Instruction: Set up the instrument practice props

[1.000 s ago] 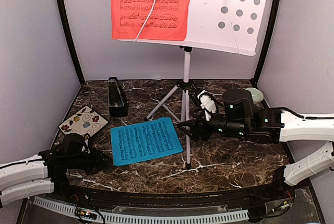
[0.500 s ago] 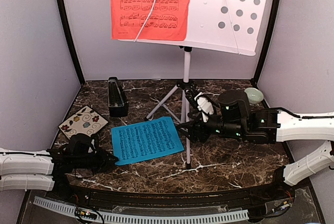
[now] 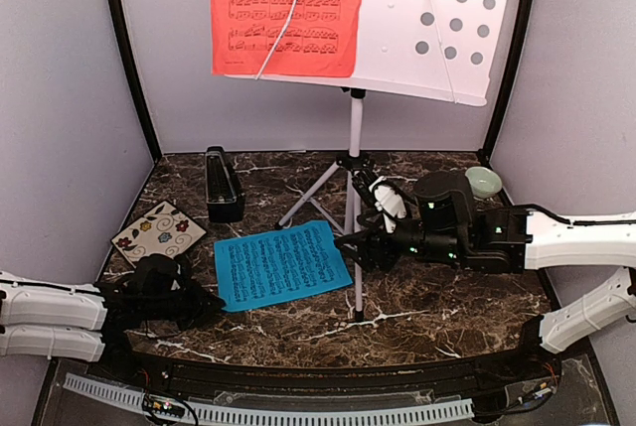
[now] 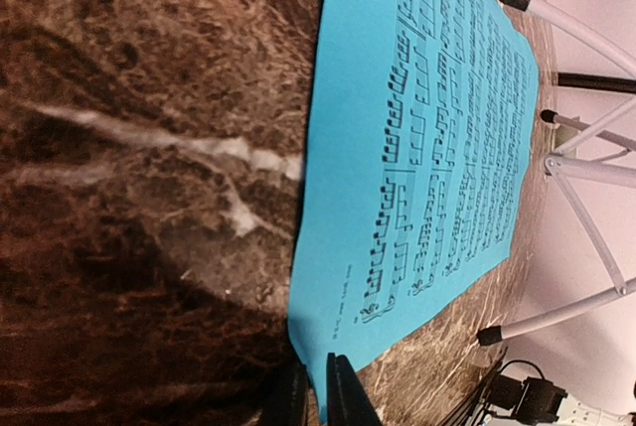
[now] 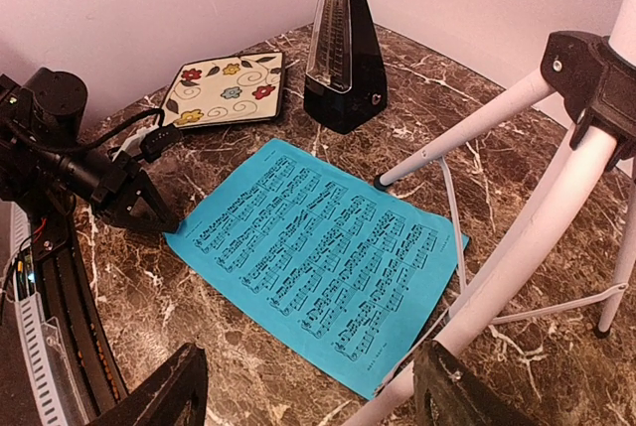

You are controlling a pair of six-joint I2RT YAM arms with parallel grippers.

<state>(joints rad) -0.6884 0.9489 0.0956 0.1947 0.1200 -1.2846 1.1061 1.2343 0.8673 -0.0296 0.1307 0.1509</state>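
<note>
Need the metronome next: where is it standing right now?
In the top view, the metronome stands at the table's back left, just behind and right of the floral tile, beyond the blue sheet and left of the music stand.

Top view: I look down steeply from the near edge. Left wrist skims the worktop (image 4: 119,148), very close; right wrist sits higher, facing left. All three share the blue sheet (image 3: 281,265).
</note>
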